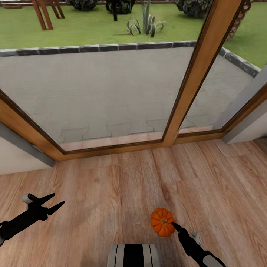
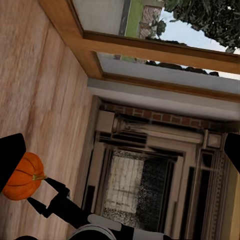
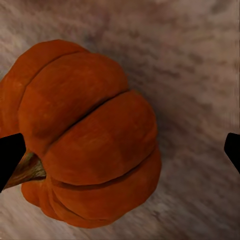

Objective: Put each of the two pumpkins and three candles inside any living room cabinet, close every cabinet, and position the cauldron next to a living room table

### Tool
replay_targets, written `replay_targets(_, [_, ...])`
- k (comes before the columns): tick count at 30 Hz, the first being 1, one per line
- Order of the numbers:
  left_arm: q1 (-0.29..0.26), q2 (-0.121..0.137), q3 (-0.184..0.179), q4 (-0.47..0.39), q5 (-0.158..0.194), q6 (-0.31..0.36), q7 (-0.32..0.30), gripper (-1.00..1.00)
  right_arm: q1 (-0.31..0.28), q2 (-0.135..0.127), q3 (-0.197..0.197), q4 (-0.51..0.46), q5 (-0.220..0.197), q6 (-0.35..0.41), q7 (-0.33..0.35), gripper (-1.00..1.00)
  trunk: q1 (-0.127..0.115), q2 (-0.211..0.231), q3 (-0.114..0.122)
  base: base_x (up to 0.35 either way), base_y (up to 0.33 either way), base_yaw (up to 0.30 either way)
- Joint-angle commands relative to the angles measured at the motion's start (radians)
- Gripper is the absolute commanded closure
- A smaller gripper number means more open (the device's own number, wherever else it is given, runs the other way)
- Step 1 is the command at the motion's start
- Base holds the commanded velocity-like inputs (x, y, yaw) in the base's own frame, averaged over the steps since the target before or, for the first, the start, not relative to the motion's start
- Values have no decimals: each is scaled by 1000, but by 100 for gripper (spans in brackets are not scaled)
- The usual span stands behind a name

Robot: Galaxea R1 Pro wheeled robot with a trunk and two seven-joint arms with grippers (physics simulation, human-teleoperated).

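Right gripper point(image 3: 120, 155) fingers are spread either side of a pumpkin point(image 3: 85, 135) on the wood floor point(image 1: 111, 185), one tip touching it. Picking it up looks like the step in hand: centre, then squeeze. Left gripper point(image 1: 52, 204) hovers spread, well apart. A window point(image 1: 111, 92) lies ahead; nothing blocks the grasp.

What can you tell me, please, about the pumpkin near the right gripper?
The pumpkin is small, bright orange and deeply ribbed, with a short tan stem; its skin looks matte. It lies on the wooden floor before the window. The right gripper is open around it, one fingertip at the stem; actual contact cannot be told.
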Motion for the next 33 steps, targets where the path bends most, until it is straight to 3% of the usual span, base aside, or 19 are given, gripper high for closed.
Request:
replay_targets(1, [-1, 1, -7, 1, 4, 11, -5, -100, 0, 0, 5, 0, -10, 5, 4, -100, 0, 0, -1, 0, 0, 0])
replay_targets(15, [-1, 1, -8, 1, 4, 11, -5, -100, 0, -1, 15, -1, -7, 6, 7, -100, 2, -1, -16, 0, 0, 0])
replay_targets(23, [-1, 0, -8, 1, 4, 11, -5, -100, 0, 0, 82, -15, -7, 6, 13, -100, 2, -1, -16, 0, 0, 0])
replay_targets(33, [-1, 0, -9, 1, 5, 11, -5, -100, 0, 0, 91, -29, -5, 5, 18, -100, 3, -2, -28, 0, 0, 0])
